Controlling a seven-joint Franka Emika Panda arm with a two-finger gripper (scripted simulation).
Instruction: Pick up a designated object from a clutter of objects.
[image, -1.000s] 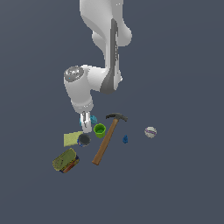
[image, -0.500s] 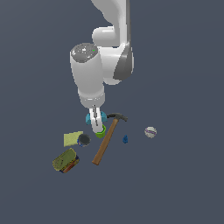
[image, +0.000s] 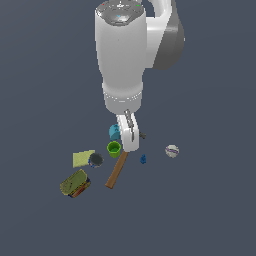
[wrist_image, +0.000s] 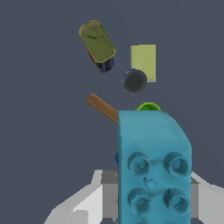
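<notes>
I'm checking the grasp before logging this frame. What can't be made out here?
- Gripper jaws: the teal-blue studded toy block covers part of them in the wrist view; too small in the exterior view.
- Green cup: only its rim shows above the block in the wrist view.
- Wooden-handled hammer: its head is behind the gripper, exterior view.

White rounded arm (image: 122, 55), grey joint patches.

One teal block (image: 114, 132), one green cup (image: 114, 148), one hammer (image: 117, 170) and one white ball (image: 172, 150). Also one yellow-green pad (image: 83, 158), one dark round thing (image: 95, 160), one olive can (image: 75, 183) and one small blue bit (image: 143, 159).
</notes>
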